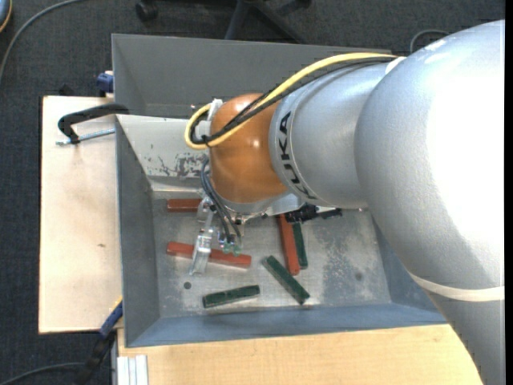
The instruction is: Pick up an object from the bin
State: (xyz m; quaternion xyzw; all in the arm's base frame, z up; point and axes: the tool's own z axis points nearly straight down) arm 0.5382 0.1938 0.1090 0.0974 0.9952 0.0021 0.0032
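My gripper (215, 255) hangs below the orange wrist cover, low over the left middle of the bin floor. Its two fingers stand apart, so it is open. The silver fingertip (197, 265) points down to the left and the darker one sits to the right. A flat red stick (178, 249) lies crosswise under them, its middle hidden by the fingers; I see nothing lifted between them. A short red stick (183, 205) lies behind the gripper near the back wall. A dark green stick (231, 296) lies in front, close to the near wall.
To the right, a red stick (286, 239) and a green stick (300, 245) lie side by side, partly under the arm. Another green stick (287, 280) lies slantwise in front of them. The big arm covers the bin's right and back part.
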